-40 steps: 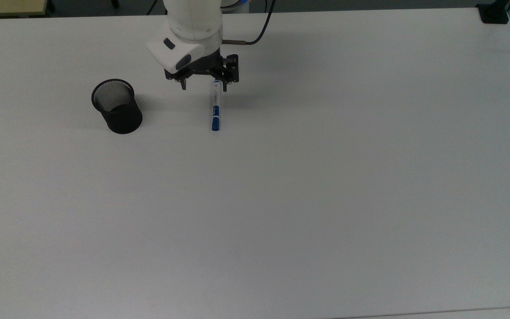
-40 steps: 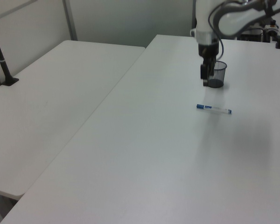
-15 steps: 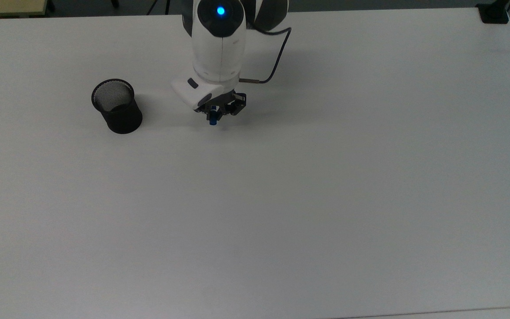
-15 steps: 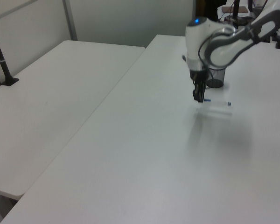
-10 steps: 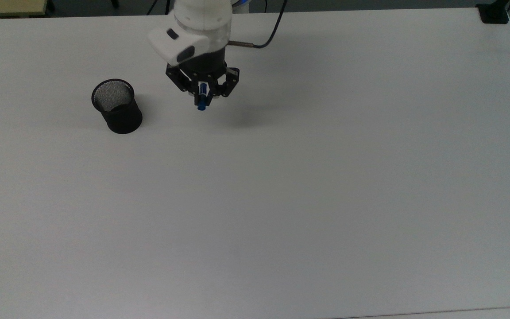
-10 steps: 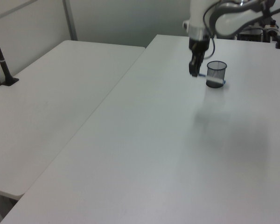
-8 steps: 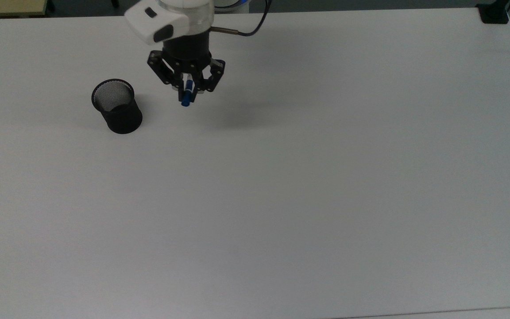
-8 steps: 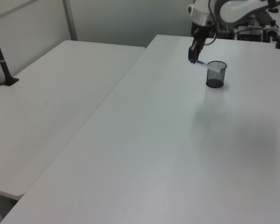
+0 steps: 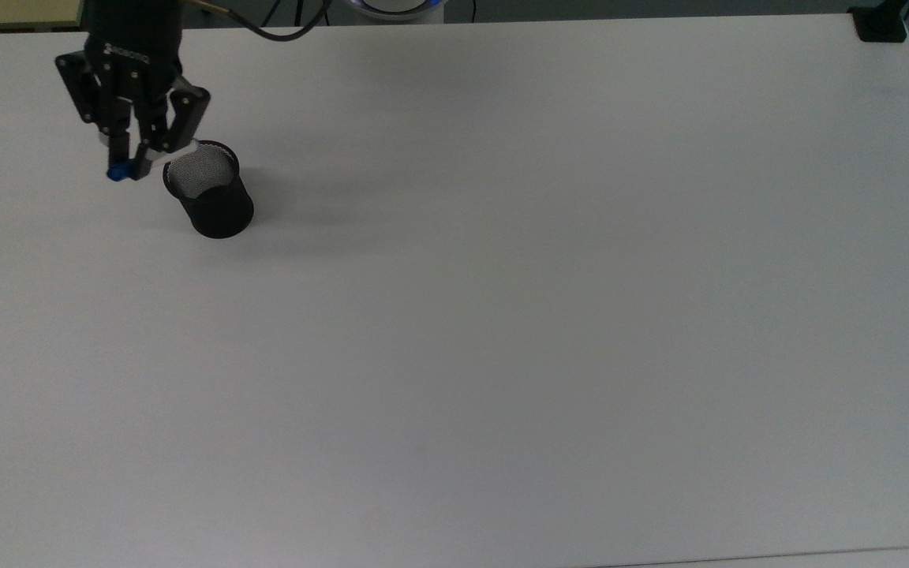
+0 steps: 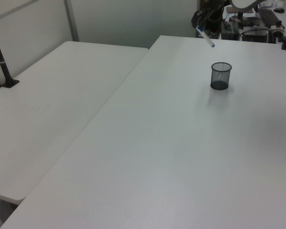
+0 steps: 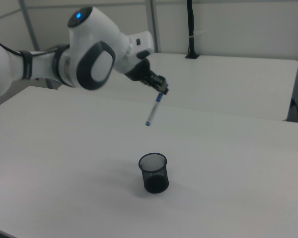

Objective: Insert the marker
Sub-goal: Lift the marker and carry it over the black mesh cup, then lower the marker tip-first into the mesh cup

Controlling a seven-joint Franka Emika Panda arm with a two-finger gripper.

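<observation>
- Marker [image 11: 154, 108]: a slim white barrel with blue at both ends, as the right view shows; small print is too fine to read.
- It hangs in the air, clear of the bench [image 9: 502, 315], held near its upper end and tilted so that its lower blue tip points down and toward the right view's left.
- In the left view the marker [image 10: 205, 37] shows as a short slanted stroke, blue at the upper left and at the lower right tip, well above the black mesh cup [image 10: 220, 76].
- In the top view only a blue end [image 9: 115, 173] and a bit of white barrel beside the cup's rim are visible around the fingers.
- The mesh cup [image 9: 209, 199] stands upright on the bench with its mouth open; in the right view the cup [image 11: 154, 172] sits below the marker's lower tip and slightly to the right view's right, not touching it.
- The tool [image 9: 137, 162] is clenched on the marker, its two black fingers closed against the barrel.
- In the right view the tool [image 11: 161, 90] points downward at a slant toward the right view's right, carried by a white arm with dark joint covers that reaches in from the right view's left.
- In the top view the tool's black body sits just to the top view's left of the cup's rim.
</observation>
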